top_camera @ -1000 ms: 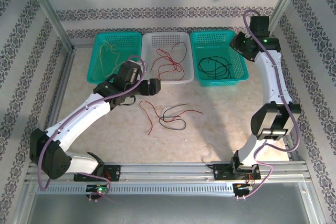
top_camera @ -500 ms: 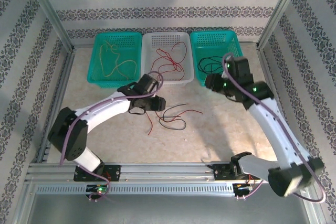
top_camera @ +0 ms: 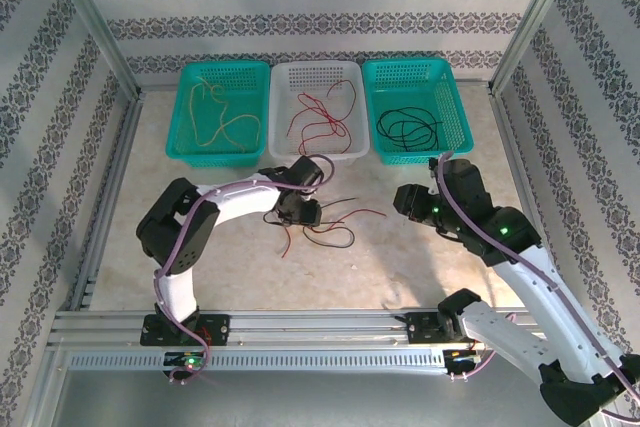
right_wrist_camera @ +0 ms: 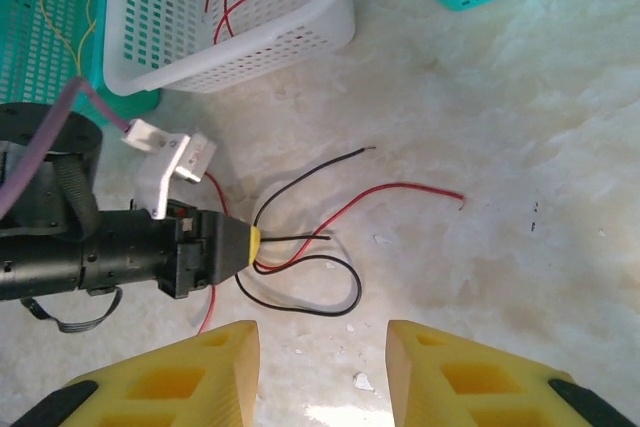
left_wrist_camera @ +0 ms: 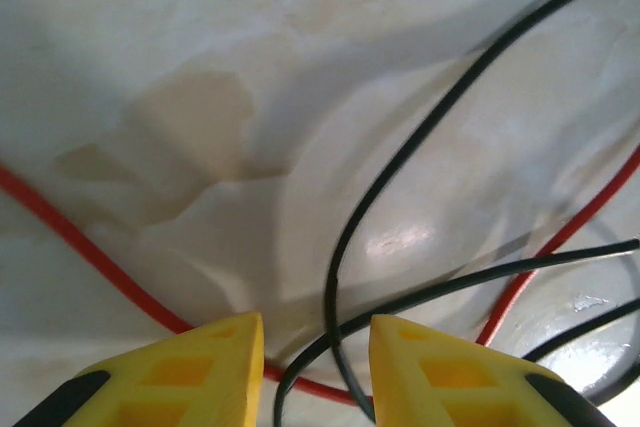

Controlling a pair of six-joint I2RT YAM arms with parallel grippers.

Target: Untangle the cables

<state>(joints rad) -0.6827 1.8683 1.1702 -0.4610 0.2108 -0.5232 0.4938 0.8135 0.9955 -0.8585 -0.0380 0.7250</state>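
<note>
left gripper (left_wrist_camera: 315, 332): jaws partly apart, astride crossed red and black wires, no pinch evident | right gripper (right_wrist_camera: 322, 347): open, empty, in front of the right teal basket, toward its left | cables: last tangle (top_camera: 330, 227) on the table just in front of the white basket; red wires (top_camera: 320, 112) inside it, yellow wires (top_camera: 222, 112) in the left teal basket (top_camera: 215, 155) beside it, black wires (top_camera: 408, 127) in the right teal basket (top_camera: 420, 155) on its other side | progress: judged mostly sorted, one red-black knot left to part and bin

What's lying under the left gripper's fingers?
A red cable and black cables cross on the table under the left gripper. Where they run beneath its yellow fingertips is covered.
</note>
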